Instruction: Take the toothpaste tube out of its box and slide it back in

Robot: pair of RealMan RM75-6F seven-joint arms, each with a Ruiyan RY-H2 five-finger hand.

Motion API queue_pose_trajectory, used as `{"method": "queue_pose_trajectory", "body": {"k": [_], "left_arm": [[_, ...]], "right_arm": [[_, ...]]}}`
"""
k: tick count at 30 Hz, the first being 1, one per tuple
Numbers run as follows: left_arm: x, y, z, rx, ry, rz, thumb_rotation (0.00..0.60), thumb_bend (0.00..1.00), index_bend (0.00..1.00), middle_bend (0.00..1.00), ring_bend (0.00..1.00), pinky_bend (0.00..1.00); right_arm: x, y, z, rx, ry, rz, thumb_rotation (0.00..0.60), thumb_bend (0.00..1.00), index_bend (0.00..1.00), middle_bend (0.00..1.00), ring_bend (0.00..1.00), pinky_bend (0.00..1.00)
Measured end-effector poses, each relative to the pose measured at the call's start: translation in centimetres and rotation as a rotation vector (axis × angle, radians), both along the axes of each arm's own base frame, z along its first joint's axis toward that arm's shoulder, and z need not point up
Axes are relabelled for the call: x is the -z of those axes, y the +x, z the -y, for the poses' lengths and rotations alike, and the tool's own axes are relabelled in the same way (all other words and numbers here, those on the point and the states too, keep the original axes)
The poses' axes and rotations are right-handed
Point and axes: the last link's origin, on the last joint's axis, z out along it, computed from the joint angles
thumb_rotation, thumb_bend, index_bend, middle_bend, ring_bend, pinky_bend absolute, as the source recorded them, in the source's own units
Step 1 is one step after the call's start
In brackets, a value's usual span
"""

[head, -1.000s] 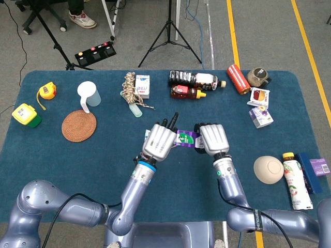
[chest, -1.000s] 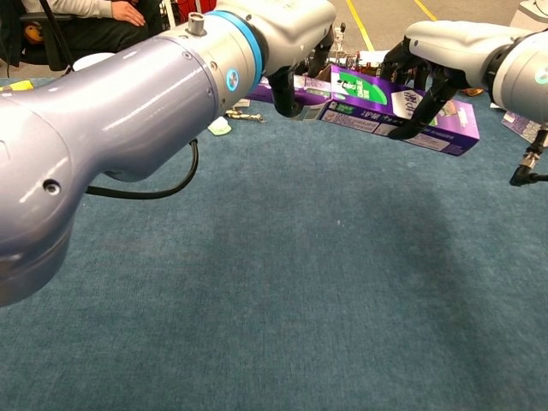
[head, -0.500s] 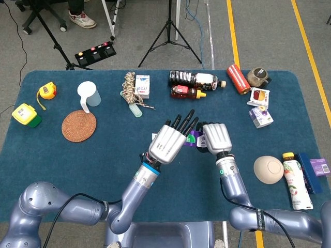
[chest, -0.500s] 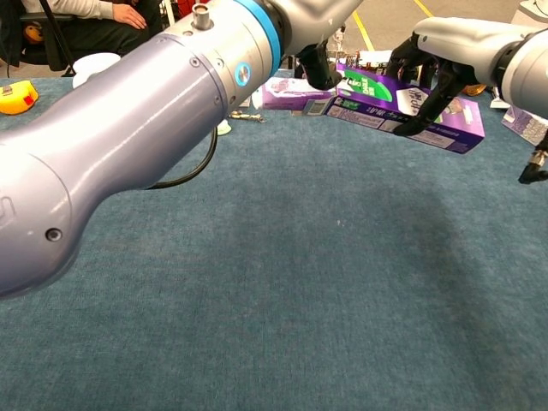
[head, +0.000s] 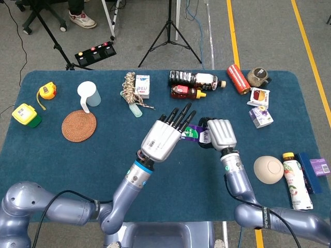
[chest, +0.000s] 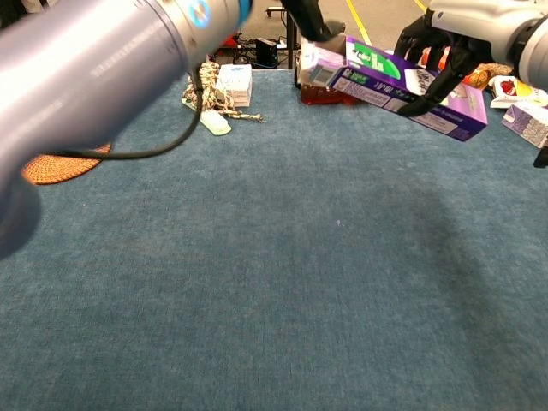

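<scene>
1. Left hand [head: 161,138]: raised above the table, fingers straight and close together, their tips at the left end of the toothpaste box [chest: 402,84]. In the chest view the fingertips [chest: 306,19] sit by the box's open end flap; they do not pinch it.
2. Toothpaste box: purple, lifted off the cloth, tilted, spanning between the two hands. The tube is not visible; judged to be inside.
3. Right hand [head: 221,134]: fingers curled over the right half of the box, gripping it from above.
4. Step in hand (judgement): tube just slid back into the box, left hand moving off.
5. Next move (judgement): the left hand moves away from the box while the right hand keeps the box steady.
6. Room: bare blue table [chest: 282,282] lies below and nearer than the fingers. Bottles [head: 195,84] stand beyond the fingertips; a rope bundle [head: 132,90] lies further left.
</scene>
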Motion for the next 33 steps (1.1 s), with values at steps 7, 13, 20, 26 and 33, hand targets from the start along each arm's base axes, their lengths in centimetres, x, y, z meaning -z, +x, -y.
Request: {"method": "queue_pose_trajectory", "body": {"k": [7,13,20,26,33], "left_arm": [[-6.2,-2.2,-0.7,-0.078,0.021,0.045,0.6,0.22,0.0,0.0,0.07,0.38],[-10.5,-6.6,-2.0,-0.184,0.039,0.059,0.6,0.17,0.0,0.0,0.02,0.33],[-13.8,-12.4,-2.3,-0.277,0.021,0.089,0.6,0.1,0.0,0.0,0.0,0.25],[-15.5,-18.3,-1.3,-0.362,-0.018,0.128,0.6,0.06,0.0,0.0,0.0,0.21],[-17.4,-27.8,3.0,-0.55,-0.06,0.156,0.6,0.06,0.0,0.0,0.0,0.2]], "right_arm": [[-1.3,-1.2,0.8,-0.042,0.012,0.14,0.6,0.51,0.49,0.58,0.63,0.66],[-2.4,-2.4,1.4,-0.1,0.012,0.214,0.6,0.51,0.49,0.58,0.62,0.66],[-3.3,-4.0,1.5,-0.129,0.029,0.229,0.6,0.51,0.49,0.58,0.62,0.66],[-3.1,-5.9,1.2,-0.152,0.015,0.075,0.6,0.51,0.49,0.58,0.62,0.66],[-1.3,-7.1,0.1,-0.189,0.02,-0.122,0.6,0.51,0.49,0.58,0.62,0.66]]}}
